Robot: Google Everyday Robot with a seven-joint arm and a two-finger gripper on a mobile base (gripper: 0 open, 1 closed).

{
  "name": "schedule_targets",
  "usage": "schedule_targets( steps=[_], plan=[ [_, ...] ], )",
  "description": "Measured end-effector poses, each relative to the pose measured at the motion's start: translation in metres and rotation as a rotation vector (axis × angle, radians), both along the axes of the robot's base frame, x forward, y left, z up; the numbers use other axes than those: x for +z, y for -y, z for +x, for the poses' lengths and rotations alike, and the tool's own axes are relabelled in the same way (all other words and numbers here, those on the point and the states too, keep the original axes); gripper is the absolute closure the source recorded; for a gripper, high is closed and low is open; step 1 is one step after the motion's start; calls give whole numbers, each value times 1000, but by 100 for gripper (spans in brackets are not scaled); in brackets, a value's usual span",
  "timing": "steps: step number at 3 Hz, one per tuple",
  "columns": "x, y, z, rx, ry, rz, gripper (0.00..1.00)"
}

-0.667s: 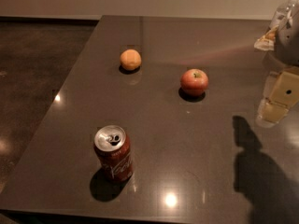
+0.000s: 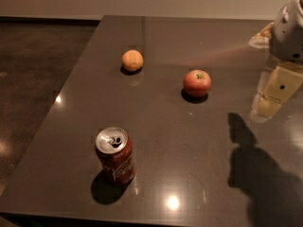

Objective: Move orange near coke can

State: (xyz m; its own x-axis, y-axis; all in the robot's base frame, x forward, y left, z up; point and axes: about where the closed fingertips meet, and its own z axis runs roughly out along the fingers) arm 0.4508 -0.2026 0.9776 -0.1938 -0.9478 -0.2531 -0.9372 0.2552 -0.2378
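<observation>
The orange point(image 2: 132, 60) sits on the dark table point(image 2: 189, 150) at the far left-centre. The coke can point(image 2: 115, 155) stands upright near the front left edge, its silver top opened, well apart from the orange. My gripper point(image 2: 275, 92) hangs at the right edge of the view above the table, far to the right of both the orange and the can, and holds nothing that I can see.
A red apple point(image 2: 197, 82) with a stem sits mid-table between the orange and my gripper. The pale shape at the far right is my gripper's other finger. The table's left edge drops to a dark floor point(image 2: 33, 79).
</observation>
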Motion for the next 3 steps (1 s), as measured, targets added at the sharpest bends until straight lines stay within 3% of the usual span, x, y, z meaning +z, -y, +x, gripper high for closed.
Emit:
schedule_targets(
  steps=[1, 3],
  plan=[
    [-1, -37, 40, 35, 10, 87, 0],
    [-5, -91, 92, 40, 29, 175, 0]
  ],
)
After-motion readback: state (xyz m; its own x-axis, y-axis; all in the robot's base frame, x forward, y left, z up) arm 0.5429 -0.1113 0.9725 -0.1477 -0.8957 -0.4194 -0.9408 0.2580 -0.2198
